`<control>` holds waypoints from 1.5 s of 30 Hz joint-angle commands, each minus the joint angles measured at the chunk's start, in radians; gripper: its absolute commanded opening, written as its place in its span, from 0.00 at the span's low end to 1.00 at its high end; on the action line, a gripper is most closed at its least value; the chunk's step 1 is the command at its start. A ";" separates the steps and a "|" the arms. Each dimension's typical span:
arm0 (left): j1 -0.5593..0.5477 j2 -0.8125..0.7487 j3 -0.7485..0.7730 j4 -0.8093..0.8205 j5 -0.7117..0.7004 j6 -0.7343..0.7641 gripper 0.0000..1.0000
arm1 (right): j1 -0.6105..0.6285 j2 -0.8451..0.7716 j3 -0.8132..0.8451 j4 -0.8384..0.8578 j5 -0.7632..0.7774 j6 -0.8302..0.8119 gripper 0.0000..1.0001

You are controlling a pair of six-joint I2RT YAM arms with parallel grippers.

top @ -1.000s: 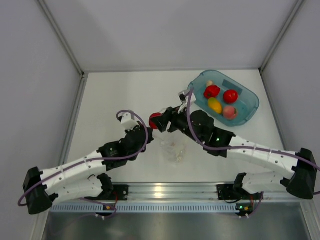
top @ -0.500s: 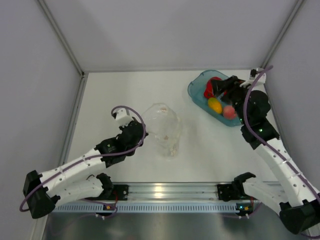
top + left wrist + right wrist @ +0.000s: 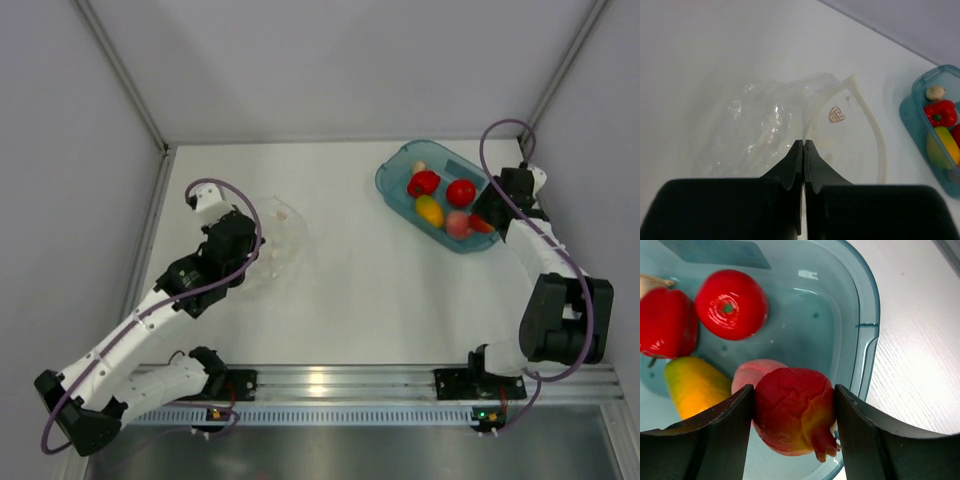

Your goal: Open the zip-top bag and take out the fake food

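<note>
The top external view looks steeply down from above and behind the arm bases, which sit at the bottom of the frame. From afar it takes in the whole tabletop [image 3: 380, 290]. The left wrist view looks forward and down past its own end effector [image 3: 803, 143] at lower centre, close over the zip-top bag [image 3: 765, 122]. The teal tub [image 3: 910, 127] shows at its right edge. The right wrist view peers into that tub from very near, its end effector [image 3: 794, 392] along the bottom. All three views share the tub and the fake food [image 3: 730, 304].
</note>
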 commanded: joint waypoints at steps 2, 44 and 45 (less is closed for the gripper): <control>0.077 0.044 0.094 -0.129 -0.077 0.098 0.00 | -0.013 0.062 0.081 0.026 0.027 -0.021 0.43; 0.157 0.468 0.424 -0.079 0.005 0.168 0.93 | 0.042 -0.607 0.042 -0.304 -0.417 -0.201 0.99; 0.157 0.443 0.418 -0.079 0.014 0.174 0.95 | 0.053 -0.610 0.055 -0.310 -0.411 -0.213 0.99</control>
